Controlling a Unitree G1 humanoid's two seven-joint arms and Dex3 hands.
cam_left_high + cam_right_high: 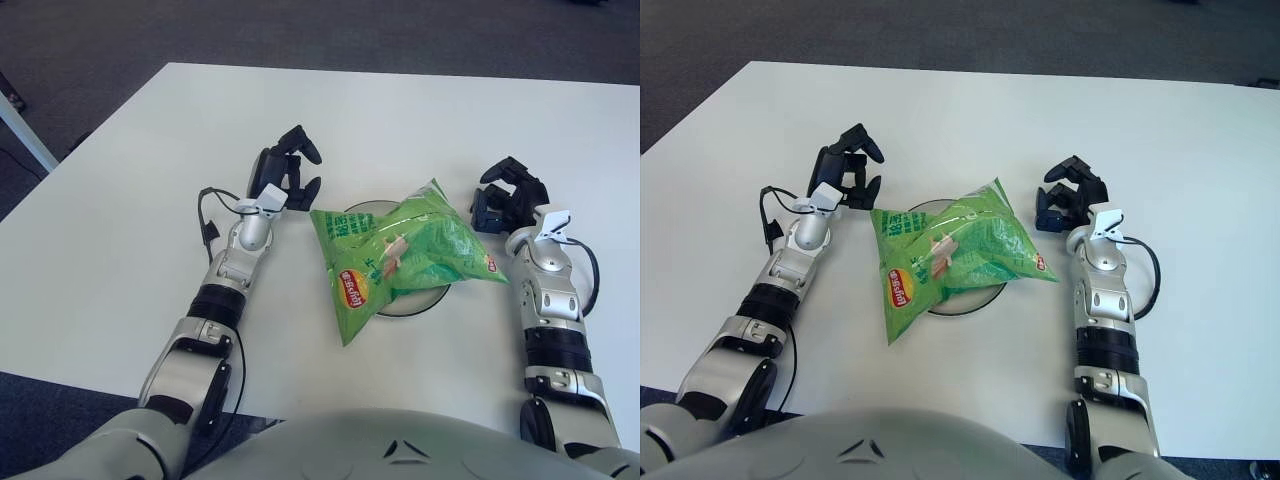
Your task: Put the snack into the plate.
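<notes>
1. Lying across the plate point(432, 296), the green snack bag point(400, 256) covers most of it; only arcs of the rim show at the bag's far edge and near right side.
2. One corner of the bag hangs past the rim toward the robot and appears to touch the table point(120, 200), though contact there is hard to confirm.
3. Left hand point(288, 172) sits just beside the bag's far left corner, fingers loosely curled and gripping nothing, with a narrow gap between them and the bag.
4. Right hand point(508, 196) sits just beside the bag's right edge, fingers likewise half curled and empty.
5. Both forearms extend over the white table on either side of the plate.
</notes>
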